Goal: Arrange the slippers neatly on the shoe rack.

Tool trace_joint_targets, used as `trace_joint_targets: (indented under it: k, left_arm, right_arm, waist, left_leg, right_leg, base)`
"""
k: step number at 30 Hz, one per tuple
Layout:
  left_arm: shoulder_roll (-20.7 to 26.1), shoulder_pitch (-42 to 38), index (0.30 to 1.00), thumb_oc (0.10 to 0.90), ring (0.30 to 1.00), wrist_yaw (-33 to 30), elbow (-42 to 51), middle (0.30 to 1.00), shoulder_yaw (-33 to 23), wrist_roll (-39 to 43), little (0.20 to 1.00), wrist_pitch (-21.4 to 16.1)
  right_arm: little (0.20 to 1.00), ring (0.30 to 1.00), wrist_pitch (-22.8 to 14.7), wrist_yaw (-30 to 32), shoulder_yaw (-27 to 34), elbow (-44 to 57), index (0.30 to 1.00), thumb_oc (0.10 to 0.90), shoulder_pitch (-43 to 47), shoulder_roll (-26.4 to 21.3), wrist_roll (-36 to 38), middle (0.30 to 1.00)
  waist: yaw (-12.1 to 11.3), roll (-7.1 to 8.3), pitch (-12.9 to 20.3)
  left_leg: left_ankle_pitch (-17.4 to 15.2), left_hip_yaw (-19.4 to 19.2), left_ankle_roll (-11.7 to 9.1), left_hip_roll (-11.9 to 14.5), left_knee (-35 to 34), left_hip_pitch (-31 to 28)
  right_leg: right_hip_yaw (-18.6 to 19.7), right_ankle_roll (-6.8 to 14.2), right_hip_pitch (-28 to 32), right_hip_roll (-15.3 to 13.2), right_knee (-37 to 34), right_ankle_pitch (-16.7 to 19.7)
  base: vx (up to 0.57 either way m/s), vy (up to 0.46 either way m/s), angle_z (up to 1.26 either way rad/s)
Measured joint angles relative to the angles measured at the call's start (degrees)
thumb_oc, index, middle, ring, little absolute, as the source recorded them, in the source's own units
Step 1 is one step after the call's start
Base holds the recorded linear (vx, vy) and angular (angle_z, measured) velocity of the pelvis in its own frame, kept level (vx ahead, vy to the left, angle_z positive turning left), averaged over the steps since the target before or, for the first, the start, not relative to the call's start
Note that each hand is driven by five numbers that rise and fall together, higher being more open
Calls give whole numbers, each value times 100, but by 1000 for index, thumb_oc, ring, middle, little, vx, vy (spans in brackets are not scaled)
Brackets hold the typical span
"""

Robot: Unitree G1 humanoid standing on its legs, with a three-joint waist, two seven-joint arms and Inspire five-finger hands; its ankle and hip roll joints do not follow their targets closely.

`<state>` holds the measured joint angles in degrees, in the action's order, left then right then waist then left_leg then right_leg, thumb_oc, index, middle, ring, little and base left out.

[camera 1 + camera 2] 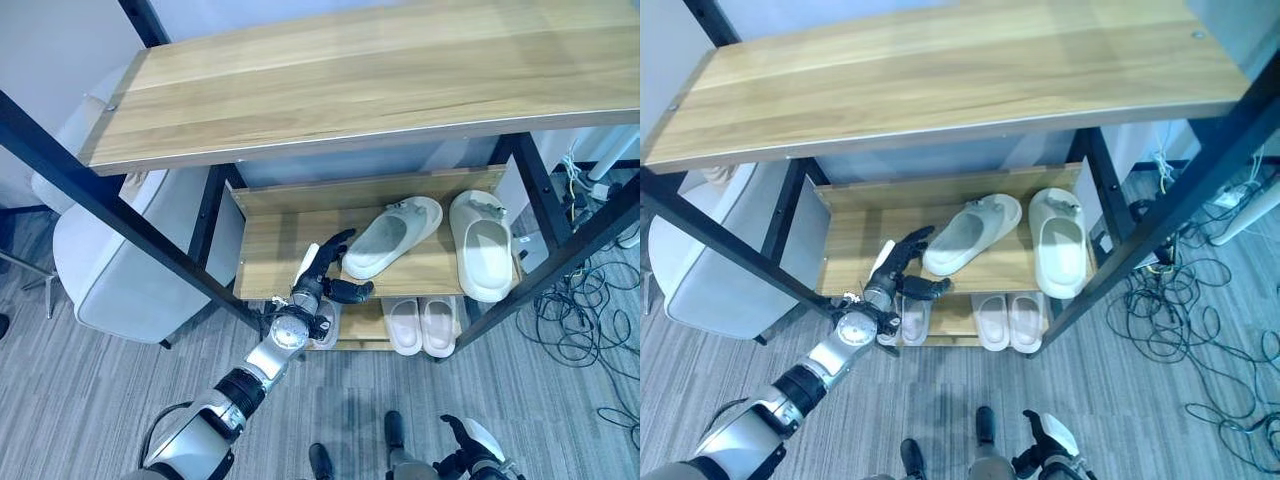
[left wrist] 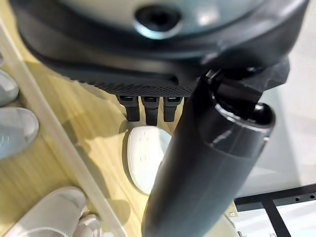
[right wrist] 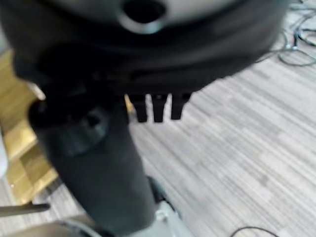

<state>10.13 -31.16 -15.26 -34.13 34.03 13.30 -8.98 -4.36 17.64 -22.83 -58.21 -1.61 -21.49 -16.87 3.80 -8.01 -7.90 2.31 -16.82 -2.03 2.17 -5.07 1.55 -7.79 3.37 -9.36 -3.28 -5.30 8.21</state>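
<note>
Slippers (image 1: 391, 238) in pale cream lie on the shoe rack's (image 1: 300, 245) middle shelf, one angled left, the other (image 1: 482, 245) straight at right. The left hand (image 1: 322, 275) reaches over the shelf's near edge, fingers spread, thumb just beside the angled slipper's heel, holding nothing. The right hand (image 1: 472, 447) hangs low over grey carpet (image 1: 90, 380), fingers relaxed. A pink pair (image 1: 421, 325) sits on the bottom shelf.

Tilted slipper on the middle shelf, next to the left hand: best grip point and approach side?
Take the tilted slipper at its heel end, the end nearest the left hand, coming from the front left. It lies diagonally with its toe toward the back right beside the straight slipper, so the open heel rim probably gives the fingers an edge to pinch.
</note>
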Motion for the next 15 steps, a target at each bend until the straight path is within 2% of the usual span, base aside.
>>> trace_joint_targets:
  k: [15]
  left_arm:
    - [-159, 110, 900, 800, 900, -8, 98, 900, 176, -39, 900, -12]
  right_arm:
    - [900, 900, 2, 12, -35, -4, 900, 800, 54, 0, 8, 900]
  waist:
    - [-13, -13, 9]
  left_leg:
    - [1, 3, 1, -1, 0, -29]
  right_leg:
    - [1, -3, 29, 0, 0, 1]
  base:
    - [0, 0, 0]
